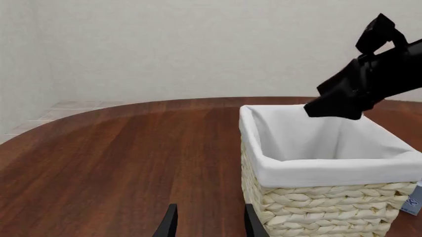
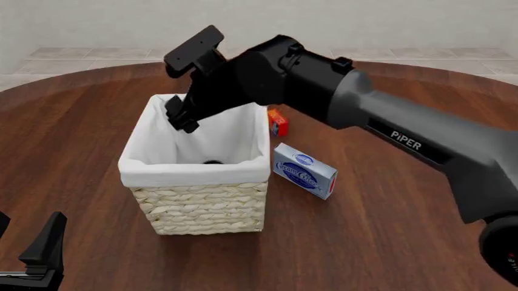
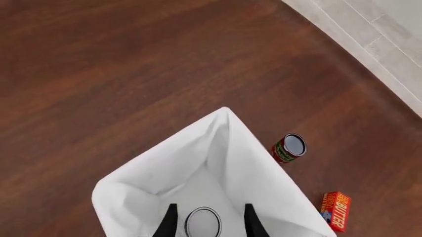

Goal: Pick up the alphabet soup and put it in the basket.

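The basket (image 2: 202,209) stands mid-table, cream wicker with a white lining; it also shows in the left wrist view (image 1: 329,202) and the right wrist view (image 3: 257,168). The alphabet soup (image 3: 202,222) shows only its silvery round top; it stands upright on the basket's floor, below and between the right fingers, which do not touch it. My right gripper (image 2: 181,118) hangs over the basket's far left rim, pointing down into it, open and empty; it also shows in the left wrist view (image 1: 333,108). My left gripper (image 2: 36,251) is open and empty, low at the near left, apart from the basket.
A blue-and-white box (image 2: 304,171) lies right of the basket, and a small orange-red box (image 2: 278,122) stands behind it. A red-and-green can (image 3: 289,148) stands on the table beyond the basket. The right arm (image 2: 389,130) stretches across from the right.
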Tool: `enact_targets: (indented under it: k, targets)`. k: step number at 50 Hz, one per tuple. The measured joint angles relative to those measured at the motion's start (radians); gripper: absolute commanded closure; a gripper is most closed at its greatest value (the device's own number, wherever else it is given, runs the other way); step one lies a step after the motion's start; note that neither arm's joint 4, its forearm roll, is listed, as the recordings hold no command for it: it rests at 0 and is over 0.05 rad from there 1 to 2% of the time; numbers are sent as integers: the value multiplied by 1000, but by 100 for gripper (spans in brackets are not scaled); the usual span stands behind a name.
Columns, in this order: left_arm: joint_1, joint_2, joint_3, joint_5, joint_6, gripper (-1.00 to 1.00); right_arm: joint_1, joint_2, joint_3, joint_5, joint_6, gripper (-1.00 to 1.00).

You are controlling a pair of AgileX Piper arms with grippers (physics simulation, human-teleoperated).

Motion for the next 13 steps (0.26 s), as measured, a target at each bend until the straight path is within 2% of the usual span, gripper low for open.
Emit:
enact_targets:
  k: [13]
  targets:
    - [0,0,0,0,0,-100,1,-43,-23,4,-9,-100]
